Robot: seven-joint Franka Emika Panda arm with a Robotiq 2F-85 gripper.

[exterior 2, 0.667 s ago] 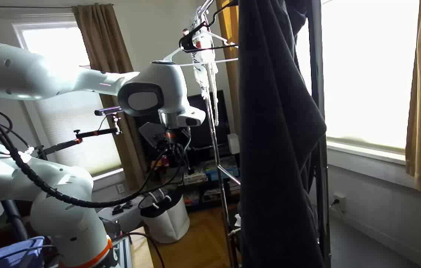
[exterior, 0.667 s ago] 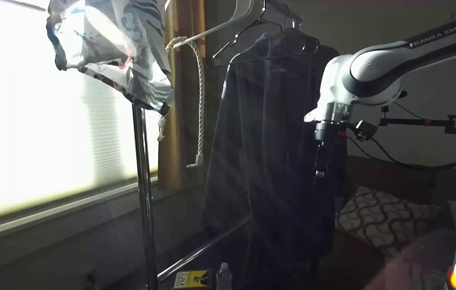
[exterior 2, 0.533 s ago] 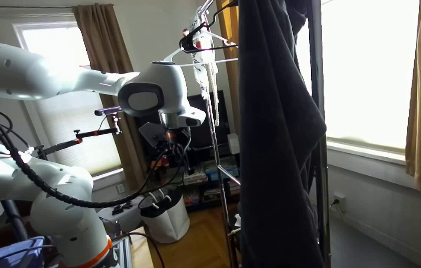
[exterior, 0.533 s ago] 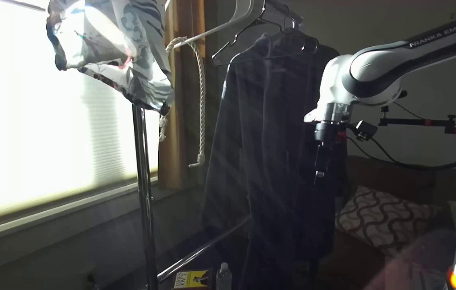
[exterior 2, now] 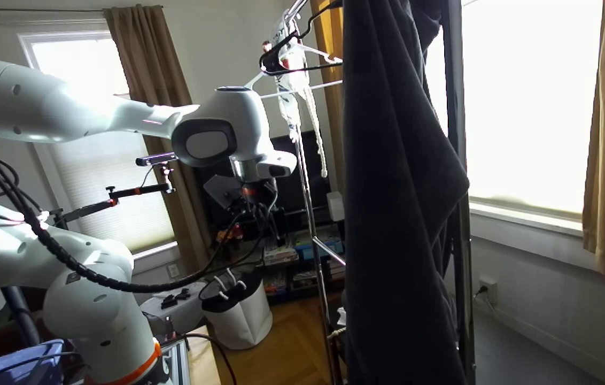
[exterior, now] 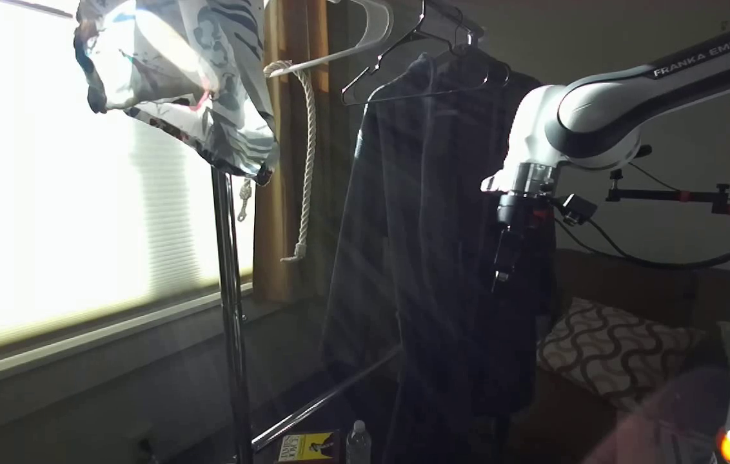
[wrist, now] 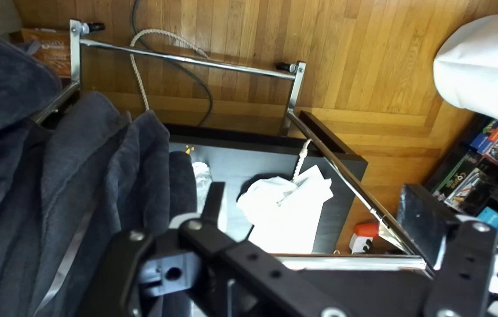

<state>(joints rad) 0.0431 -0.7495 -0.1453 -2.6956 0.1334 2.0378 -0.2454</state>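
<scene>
My gripper [wrist: 317,212] stands open in the wrist view, with its fingers [wrist: 213,200] wide apart and nothing between them. In an exterior view the gripper [exterior: 500,283] hangs fingers down before a dark grey robe [exterior: 423,193]; whether they touch cannot be told. Left of the robe hangs a black hanger [exterior: 429,95], and beyond it a white hanger [exterior: 339,55] carrying a twisted rope [exterior: 308,154]. A thin patterned garment [exterior: 171,77] hangs at the upper left. Far below the gripper, a white cloth-like thing [wrist: 286,215] with a rope end lies on a dark low surface [wrist: 240,160].
Chrome rack poles [exterior: 229,290] rise beside the window, and a lower rail [wrist: 354,264] crosses under the gripper. A water bottle [exterior: 358,443] and a yellow book [exterior: 304,446] sit low down. A white basket [exterior 2: 241,318] and shelved boxes [exterior 2: 318,240] stand behind the arm.
The arm and gripper have shifted slightly, leftward in one view and rightward in the other. The white hanger and its rope have swung. The robe looks unmoved.
</scene>
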